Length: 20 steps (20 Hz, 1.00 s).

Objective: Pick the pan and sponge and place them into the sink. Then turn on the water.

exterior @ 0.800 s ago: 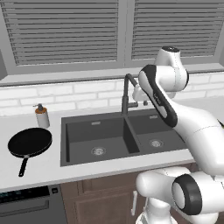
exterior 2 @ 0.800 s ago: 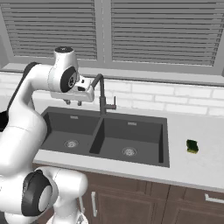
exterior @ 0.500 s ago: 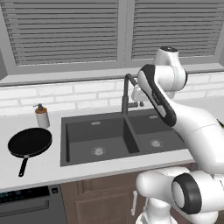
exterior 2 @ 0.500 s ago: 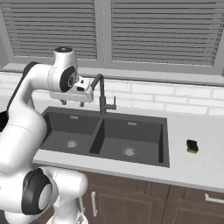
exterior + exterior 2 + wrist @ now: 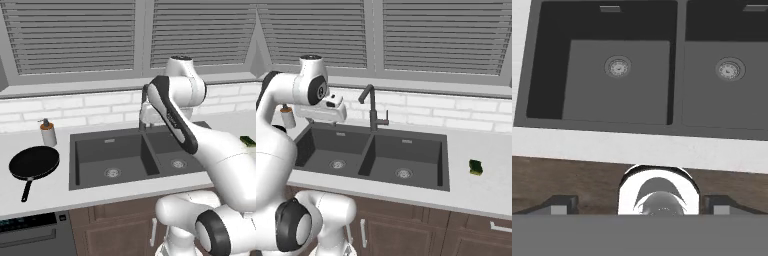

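Pan (image 5: 34, 163) rests on the counter left of the sink (image 5: 90, 150), handle toward the counter's front edge. Gripper (image 5: 640, 205), fingers spread and empty, hangs above the sink; the pan lies to its left.

Black pan (image 5: 34, 162), green sponge (image 5: 475, 167), dark grey sink (image 5: 372, 155).
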Tool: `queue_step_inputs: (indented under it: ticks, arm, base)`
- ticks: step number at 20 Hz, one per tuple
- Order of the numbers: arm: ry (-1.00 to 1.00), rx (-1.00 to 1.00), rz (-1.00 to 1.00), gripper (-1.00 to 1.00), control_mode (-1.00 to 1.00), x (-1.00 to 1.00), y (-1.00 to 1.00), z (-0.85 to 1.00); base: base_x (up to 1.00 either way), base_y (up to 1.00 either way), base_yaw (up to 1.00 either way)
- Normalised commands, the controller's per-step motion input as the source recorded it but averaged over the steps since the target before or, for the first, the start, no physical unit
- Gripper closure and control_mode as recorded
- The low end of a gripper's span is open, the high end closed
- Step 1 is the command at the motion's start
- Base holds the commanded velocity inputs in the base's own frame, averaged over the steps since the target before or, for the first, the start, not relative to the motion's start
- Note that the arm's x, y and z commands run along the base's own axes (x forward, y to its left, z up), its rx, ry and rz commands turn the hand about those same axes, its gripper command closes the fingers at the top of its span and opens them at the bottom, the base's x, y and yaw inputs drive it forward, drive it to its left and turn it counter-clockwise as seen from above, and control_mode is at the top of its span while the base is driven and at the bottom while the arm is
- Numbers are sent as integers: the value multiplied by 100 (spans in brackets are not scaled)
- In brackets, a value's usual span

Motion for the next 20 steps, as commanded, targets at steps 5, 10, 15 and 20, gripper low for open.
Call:
queue_step_inputs:
  ticks: [5, 10, 15, 20]
  arm:
    - [0, 0, -2, -100, -100, -54, 77, -4]
    - [1, -2, -3, -100, -100, -25, 100, -7]
    - [6, -3, 0, -100, -100, -7, 100, -12]
    - [7, -3, 0, -100, -100, -3, 100, -15]
  base:
    - [0, 0, 0]
    - [0, 0, 0]
    - [0, 0, 0]
    - [0, 0, 0]
